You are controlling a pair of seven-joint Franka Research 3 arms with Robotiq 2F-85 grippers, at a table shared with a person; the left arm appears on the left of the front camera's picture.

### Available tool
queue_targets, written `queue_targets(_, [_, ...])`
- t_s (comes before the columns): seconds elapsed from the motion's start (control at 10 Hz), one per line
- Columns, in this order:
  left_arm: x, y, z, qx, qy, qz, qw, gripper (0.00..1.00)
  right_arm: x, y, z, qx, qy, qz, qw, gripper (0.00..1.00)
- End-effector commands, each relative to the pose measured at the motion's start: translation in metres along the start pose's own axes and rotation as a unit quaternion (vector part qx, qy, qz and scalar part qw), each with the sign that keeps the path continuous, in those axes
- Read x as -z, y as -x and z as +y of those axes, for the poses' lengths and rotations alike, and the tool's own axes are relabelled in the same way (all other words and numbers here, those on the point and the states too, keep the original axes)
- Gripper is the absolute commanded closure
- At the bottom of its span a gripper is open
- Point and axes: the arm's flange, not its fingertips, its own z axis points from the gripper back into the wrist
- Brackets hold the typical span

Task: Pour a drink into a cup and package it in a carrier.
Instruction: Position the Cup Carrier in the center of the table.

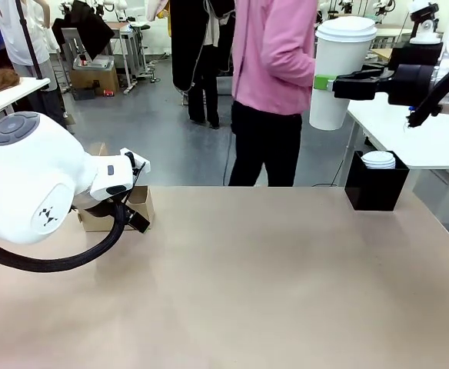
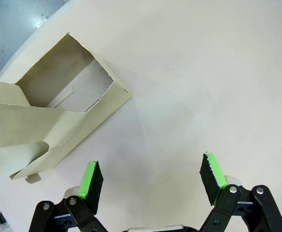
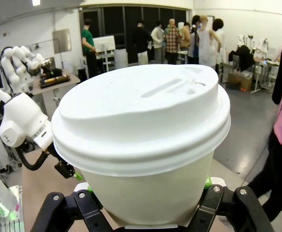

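Packaging step: right tool (image 1: pixel 324 83) pinches the cup (image 1: pixel 346 46) well apart from the carrier (image 2: pixel 59 111), left tool (image 2: pixel 153 181) spread beside it; the next move should grip the carrier with the left tool.

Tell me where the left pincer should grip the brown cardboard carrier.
Likely the flat centre panel of the brown cardboard cup carrier, pinched across its two faces from above. It rises over the open pocket as one thin sheet, easily spanned by the open left pincer.
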Motion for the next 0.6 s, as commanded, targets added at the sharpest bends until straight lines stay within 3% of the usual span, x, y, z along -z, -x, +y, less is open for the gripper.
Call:
queue_targets(0.0, [0.000,0.000,0.000,0.000,0.000,0.000,1.000,0.00,0.003,-0.004,0.000,0.002,0.007,-0.001,1.000,0.20])
queue_targets(0.5, [-0.079,-0.038,0.020,-0.059,-0.005,0.050,0.997,0.00,0.003,-0.004,0.000,0.002,0.007,-0.001,1.000,0.20])
